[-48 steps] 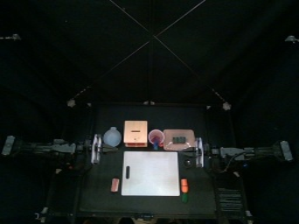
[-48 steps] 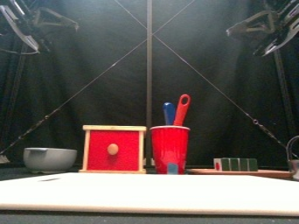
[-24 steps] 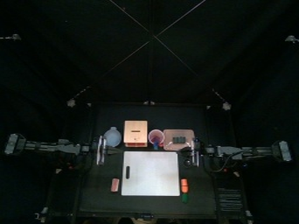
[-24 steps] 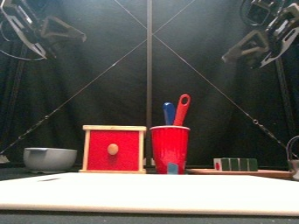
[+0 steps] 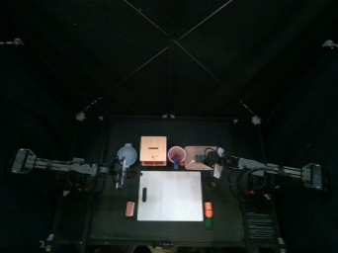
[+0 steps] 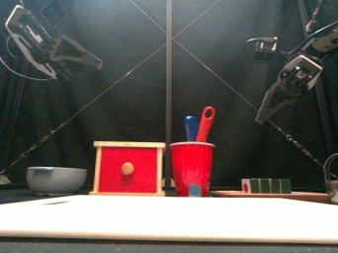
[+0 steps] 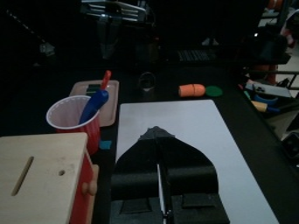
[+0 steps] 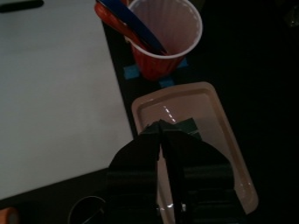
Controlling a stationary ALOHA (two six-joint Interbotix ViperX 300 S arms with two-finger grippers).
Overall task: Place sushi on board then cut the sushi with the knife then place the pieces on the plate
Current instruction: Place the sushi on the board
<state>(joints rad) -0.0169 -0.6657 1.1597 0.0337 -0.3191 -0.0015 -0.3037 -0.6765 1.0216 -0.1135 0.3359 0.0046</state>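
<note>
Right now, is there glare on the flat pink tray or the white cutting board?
Right wrist view: the flat pink tray shows one small bright glint on its floor. Top view: the white cutting board is by far the brightest patch, and the table around it is dark. Front view: the board glows pale across the bottom, with no hard hotspot.

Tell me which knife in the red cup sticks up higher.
The red knife: in the front view its handle rises above the blue knife beside it, leaning toward the right of the red cup.
</note>
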